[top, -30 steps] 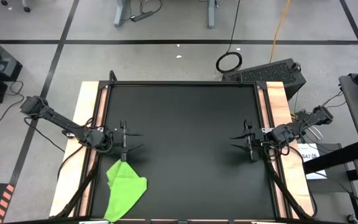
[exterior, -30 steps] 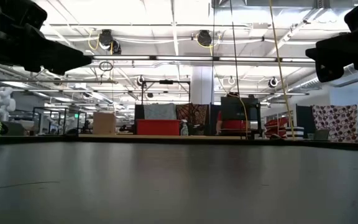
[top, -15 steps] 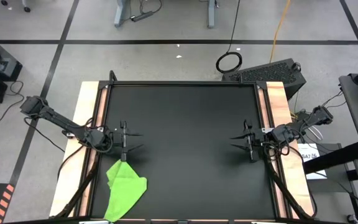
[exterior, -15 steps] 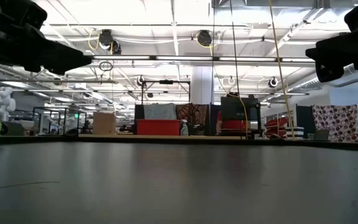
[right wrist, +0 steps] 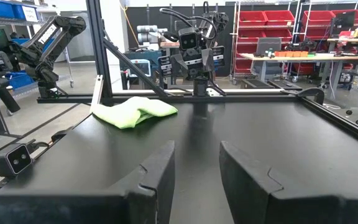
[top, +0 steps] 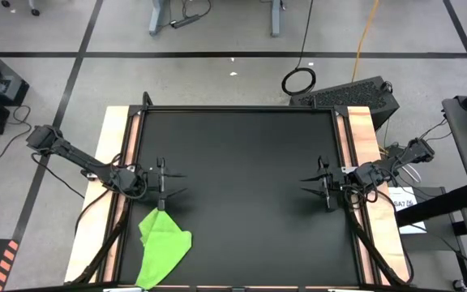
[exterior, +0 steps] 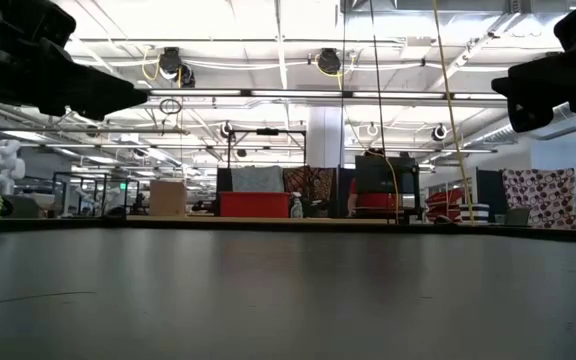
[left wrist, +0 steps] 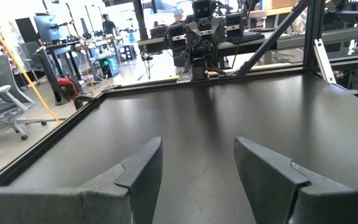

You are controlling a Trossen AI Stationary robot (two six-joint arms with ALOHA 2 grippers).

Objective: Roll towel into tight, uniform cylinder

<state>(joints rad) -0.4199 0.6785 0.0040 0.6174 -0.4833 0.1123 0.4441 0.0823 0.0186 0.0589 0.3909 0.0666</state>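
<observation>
Dark fingers of our left claw (top: pixel 162 176) stand parted with nothing between them, at the left side of the black worktop (top: pixel 242 195). Our right claw (top: pixel 324 183) faces it from the right side, also parted and empty. The lime-green towel (top: pixel 162 243) lies crumpled at the near left corner, just beside the left claw and untouched.
</observation>
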